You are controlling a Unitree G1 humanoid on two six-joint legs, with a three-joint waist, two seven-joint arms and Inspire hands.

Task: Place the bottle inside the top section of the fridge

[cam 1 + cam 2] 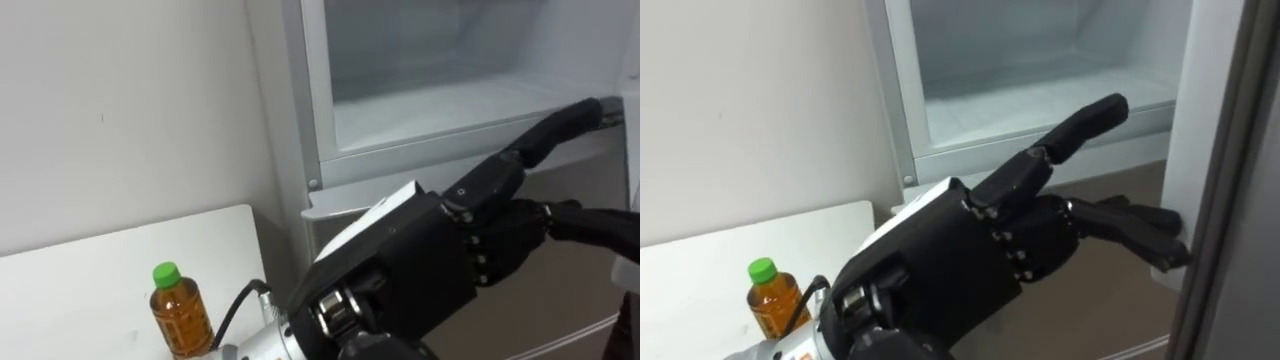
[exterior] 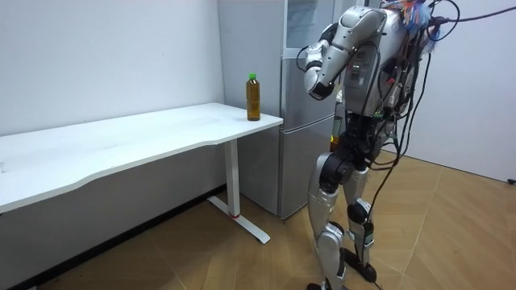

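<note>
A bottle (image 1: 181,316) of amber drink with a green cap stands upright on the corner of the white table (image 1: 80,285), beside the fridge; it also shows in the room view as the bottle (image 2: 253,97). My left hand (image 1: 420,260) is raised in front of the fridge, well to the right of the bottle and apart from it. Its fingers (image 1: 1130,225) are straight and reach toward the edge of the open door (image 1: 1230,150); the thumb (image 1: 1080,125) points up across the upper fridge compartment (image 1: 450,100), which stands open with a bare pale shelf. The hand holds nothing.
Below the open compartment is the shut grey lower fridge door (image 1: 560,290). A white wall (image 1: 120,110) runs behind the table. In the room view I stand upright on a wooden floor (image 2: 451,234), close to the fridge (image 2: 302,137), with the long table (image 2: 121,137) on the room view's left.
</note>
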